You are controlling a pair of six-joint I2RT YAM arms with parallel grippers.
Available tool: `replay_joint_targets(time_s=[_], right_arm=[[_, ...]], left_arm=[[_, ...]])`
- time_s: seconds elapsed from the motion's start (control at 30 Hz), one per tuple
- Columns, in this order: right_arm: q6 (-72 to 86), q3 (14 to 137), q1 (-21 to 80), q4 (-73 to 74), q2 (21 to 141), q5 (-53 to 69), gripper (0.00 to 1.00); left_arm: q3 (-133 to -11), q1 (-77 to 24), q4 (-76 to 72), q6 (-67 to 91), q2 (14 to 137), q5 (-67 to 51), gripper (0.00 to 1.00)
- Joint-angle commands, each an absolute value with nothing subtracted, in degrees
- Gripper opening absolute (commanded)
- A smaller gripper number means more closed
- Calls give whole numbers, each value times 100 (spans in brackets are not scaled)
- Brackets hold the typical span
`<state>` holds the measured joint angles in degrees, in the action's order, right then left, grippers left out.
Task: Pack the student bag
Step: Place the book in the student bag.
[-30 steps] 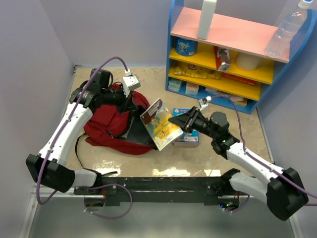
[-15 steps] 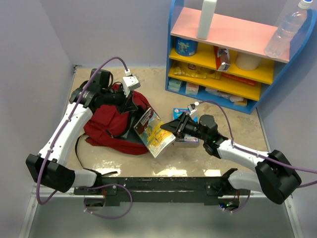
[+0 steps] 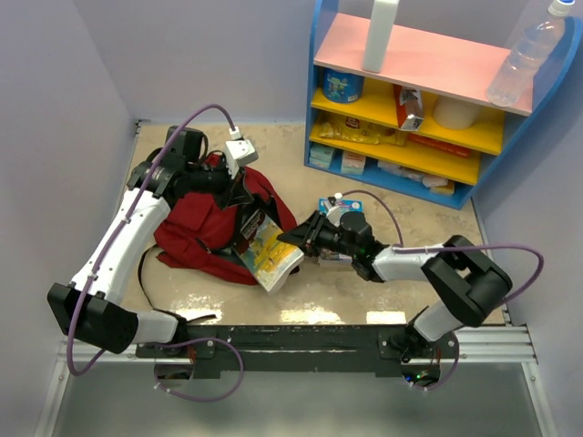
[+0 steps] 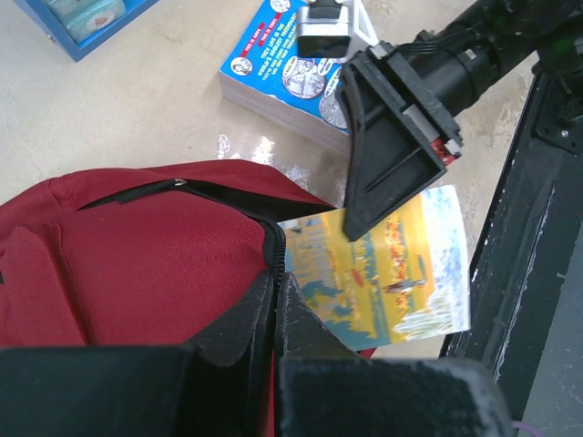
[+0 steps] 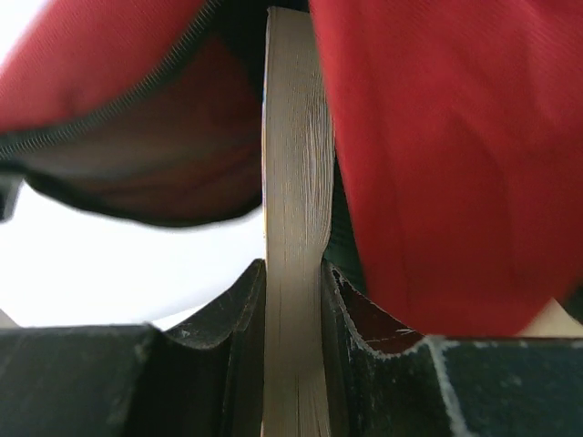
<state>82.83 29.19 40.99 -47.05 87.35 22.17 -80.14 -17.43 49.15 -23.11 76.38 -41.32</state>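
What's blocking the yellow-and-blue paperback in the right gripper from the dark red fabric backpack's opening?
Nothing visible. The yellow-and-blue paperback, clamped in the right gripper, already has its leading edge inside the zippered mouth of the dark red fabric backpack. The left gripper pinches the mouth's edge, holding it open.

The dark red soft cloth backpack (image 3: 196,238) looks matt and woven. The thick yellow paper book (image 3: 271,259) has a shiny cover. The beige tabletop (image 3: 346,296) is smooth and glossy.
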Motion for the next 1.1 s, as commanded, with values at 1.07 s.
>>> replay_joint_targets(time_s=[1.07], right_arm=[[8042, 6309, 5624, -4503, 10432, -3127, 0]], left_arm=[[-8754, -1767, 5537, -2558, 7356, -4456, 0]])
